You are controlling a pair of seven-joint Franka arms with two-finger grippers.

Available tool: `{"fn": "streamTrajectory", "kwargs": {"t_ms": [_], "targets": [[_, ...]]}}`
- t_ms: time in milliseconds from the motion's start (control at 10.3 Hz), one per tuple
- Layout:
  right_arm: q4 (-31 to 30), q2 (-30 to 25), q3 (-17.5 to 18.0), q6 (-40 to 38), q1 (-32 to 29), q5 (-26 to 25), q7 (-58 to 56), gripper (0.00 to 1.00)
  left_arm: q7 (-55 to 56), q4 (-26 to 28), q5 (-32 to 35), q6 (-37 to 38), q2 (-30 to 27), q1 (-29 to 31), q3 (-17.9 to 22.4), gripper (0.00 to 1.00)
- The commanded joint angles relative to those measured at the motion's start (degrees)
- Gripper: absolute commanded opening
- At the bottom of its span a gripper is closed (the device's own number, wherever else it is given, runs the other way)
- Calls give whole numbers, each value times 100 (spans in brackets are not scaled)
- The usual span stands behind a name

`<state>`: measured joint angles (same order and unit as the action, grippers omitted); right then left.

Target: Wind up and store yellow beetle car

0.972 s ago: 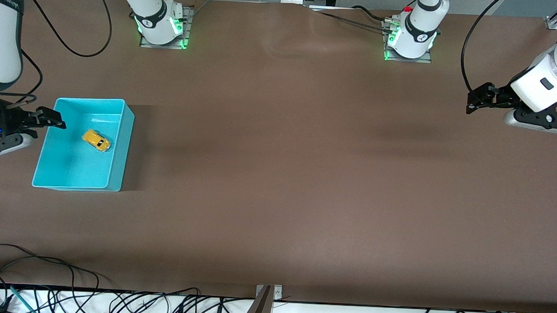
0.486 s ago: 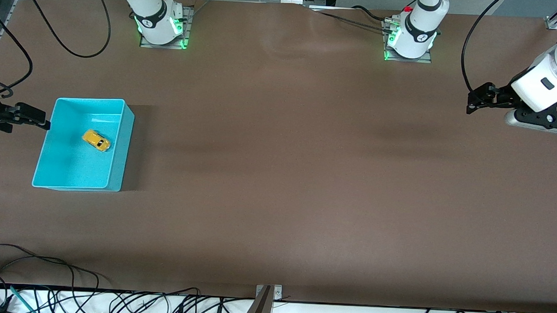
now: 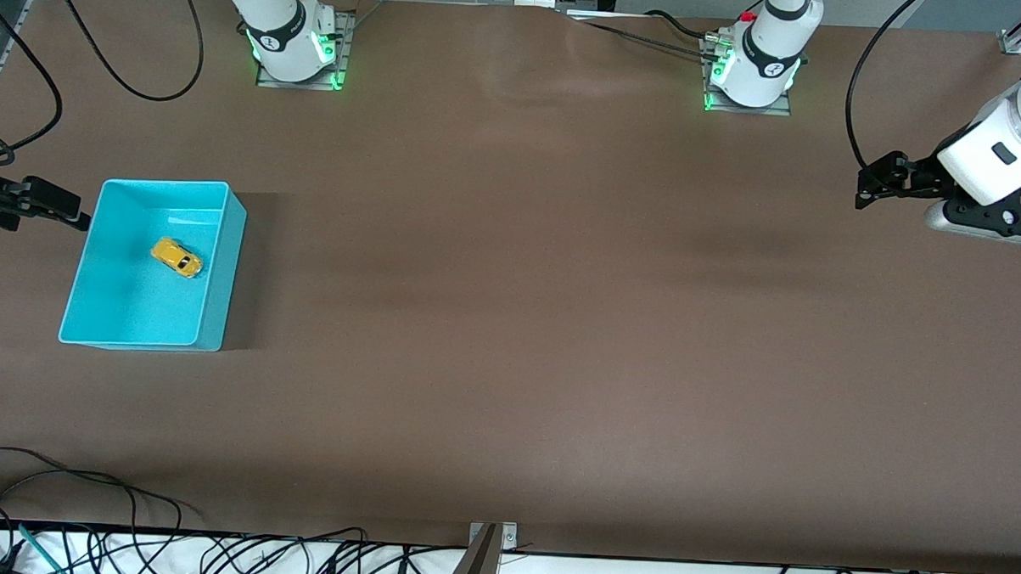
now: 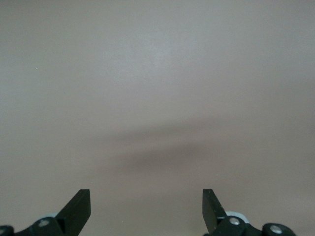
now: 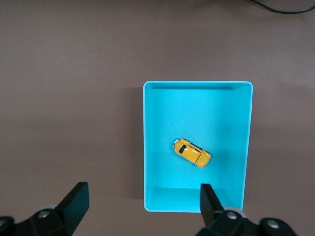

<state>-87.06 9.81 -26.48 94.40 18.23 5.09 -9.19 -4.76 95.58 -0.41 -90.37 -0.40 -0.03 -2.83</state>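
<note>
The yellow beetle car (image 3: 177,257) lies on the floor of the turquoise bin (image 3: 227,260), toward the right arm's end of the table. It also shows in the right wrist view (image 5: 192,152), inside the bin (image 5: 147,147). My right gripper (image 3: 50,205) is open and empty, held in the air beside the bin's outer wall at the table's edge. My left gripper (image 3: 872,181) is open and empty, over bare table at the left arm's end; its view shows only the brown table (image 4: 157,98).
The brown table (image 3: 560,323) stretches wide between the bin and the left gripper. Cables (image 3: 87,493) lie along the front edge. The two arm bases (image 3: 294,46) stand along the back edge.
My right gripper has drawn away from over the bin's rim toward the table's edge. The car, the bin and the left arm have not moved.
</note>
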Motion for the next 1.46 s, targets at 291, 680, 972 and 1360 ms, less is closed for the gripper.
{"fn": "streamTrajectory", "kwargs": {"t_ms": [291,680,972,1360], "targets": [[-162,-400,1765,17,-1291,-518,585,100,46,-163,49,107,49,21,-15,100],[-452,-533,1892,166,-1471,-518,708,100,46,-163,49,107,49,21,-15,100],[-382,-507,2358,166,-1929,-466,717,100,46,-163,41,107,49,56,-15,100],[-382,-507,2385,122,-1920,-457,805,100,46,-163,41,107,49,56,-15,100]]}}
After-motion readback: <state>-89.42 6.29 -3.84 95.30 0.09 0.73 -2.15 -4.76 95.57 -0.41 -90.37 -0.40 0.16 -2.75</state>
